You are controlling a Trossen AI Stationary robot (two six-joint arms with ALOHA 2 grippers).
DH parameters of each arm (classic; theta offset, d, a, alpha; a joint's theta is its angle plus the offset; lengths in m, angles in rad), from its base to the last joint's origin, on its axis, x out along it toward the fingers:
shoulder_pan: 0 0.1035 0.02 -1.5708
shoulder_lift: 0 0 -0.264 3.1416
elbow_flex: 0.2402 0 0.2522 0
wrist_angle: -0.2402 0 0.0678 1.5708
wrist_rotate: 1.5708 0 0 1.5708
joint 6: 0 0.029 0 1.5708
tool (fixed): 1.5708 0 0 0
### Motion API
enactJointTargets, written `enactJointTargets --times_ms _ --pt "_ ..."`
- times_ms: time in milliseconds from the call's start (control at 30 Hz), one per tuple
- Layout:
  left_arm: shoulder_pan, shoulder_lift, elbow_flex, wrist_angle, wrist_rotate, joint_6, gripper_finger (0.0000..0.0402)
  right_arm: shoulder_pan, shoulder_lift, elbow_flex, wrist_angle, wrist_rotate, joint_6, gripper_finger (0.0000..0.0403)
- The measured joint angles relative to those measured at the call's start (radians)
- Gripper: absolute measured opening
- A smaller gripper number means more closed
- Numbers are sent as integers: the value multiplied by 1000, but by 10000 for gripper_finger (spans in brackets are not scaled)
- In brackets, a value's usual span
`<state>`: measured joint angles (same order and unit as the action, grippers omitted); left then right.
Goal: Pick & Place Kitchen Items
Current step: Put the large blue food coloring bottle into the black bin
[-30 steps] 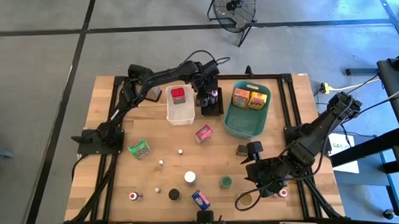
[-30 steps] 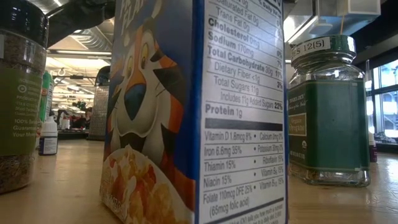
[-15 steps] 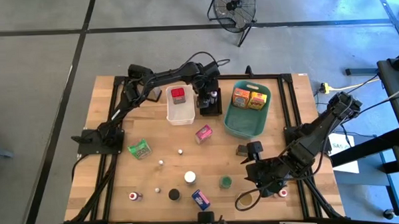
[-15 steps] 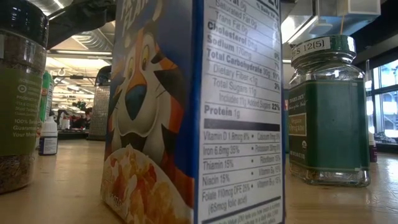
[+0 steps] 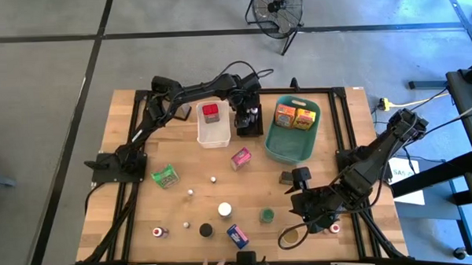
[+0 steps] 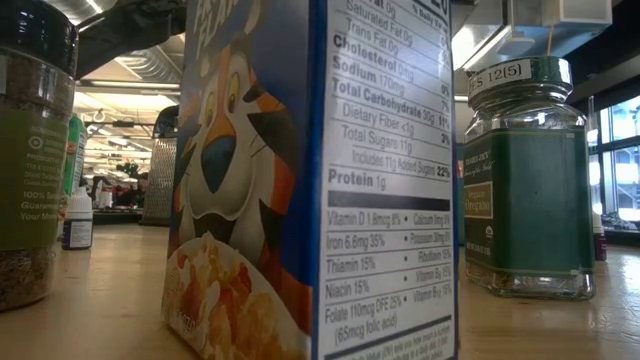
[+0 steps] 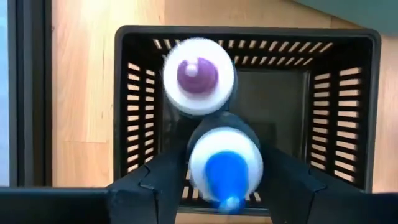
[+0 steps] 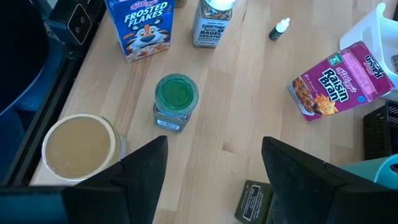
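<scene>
Left claw (image 7: 227, 186) widened | blue-capped bottle (image 7: 225, 168) inside black tray (image 7: 357, 99) | right claw (image 8: 214, 168) open

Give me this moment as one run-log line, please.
left gripper: open around blue-capped bottle, in black tray | purple-capped bottle: in tray | right gripper: open, waiting above table
</scene>
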<state>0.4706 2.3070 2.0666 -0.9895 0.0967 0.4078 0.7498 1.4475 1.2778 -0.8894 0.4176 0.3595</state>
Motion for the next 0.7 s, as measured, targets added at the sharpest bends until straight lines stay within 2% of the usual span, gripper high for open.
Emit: enactJointTargets --times_ms 367,500,700 --pt "-7 -2 0 -2 -11 16 194 0 0 0 0 -1 1 264" --pt "-7 -3 11 -19 -60 16 194 0 0 0 0 -1 19 264" --pt "-16 -4 110 -117 -169 -2 194 0 0 0 0 -1 19 264"
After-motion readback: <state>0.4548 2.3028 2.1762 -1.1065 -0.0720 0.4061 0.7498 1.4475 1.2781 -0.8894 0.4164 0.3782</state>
